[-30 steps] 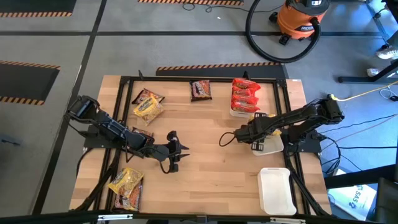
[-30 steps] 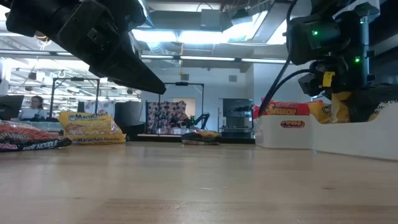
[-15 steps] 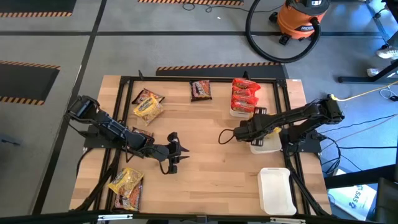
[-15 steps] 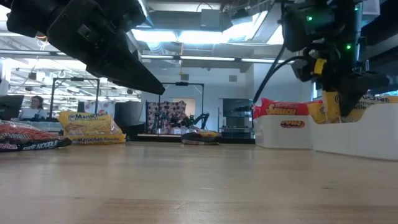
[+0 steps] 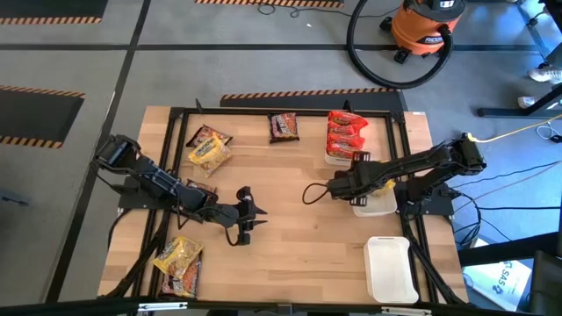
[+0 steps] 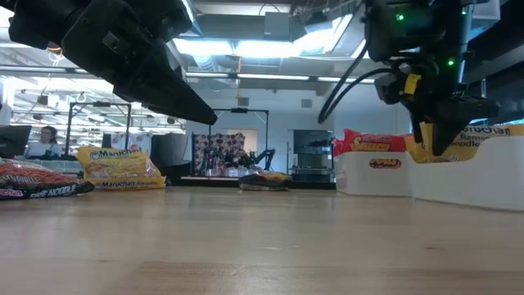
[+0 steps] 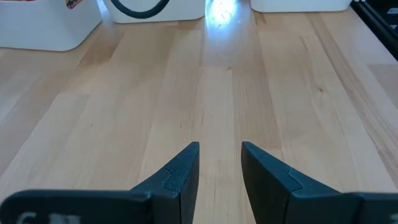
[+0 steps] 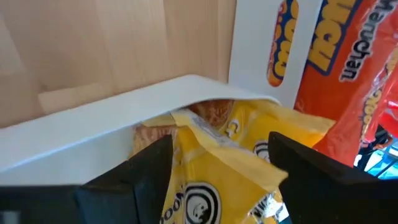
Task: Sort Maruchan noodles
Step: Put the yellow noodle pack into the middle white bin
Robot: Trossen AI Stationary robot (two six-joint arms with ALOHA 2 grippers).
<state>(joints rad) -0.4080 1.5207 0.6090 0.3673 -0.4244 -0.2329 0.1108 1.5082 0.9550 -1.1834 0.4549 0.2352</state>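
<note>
My right gripper (image 8: 217, 162) hangs spread over the crinkled yellow plastic noodle packet (image 8: 230, 155) in the white foam tray (image 8: 93, 130) — left gripper (image 7: 219, 171) parted, low over bare table.

Two dark jointed arms, black cable loops, green indicator lights, yellow tag, tapered black fingers

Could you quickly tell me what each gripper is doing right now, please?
Left gripper: open, holding nothing, above bare table.
Right gripper: open, empty, over a yellow noodle packet in the white tray.
</note>
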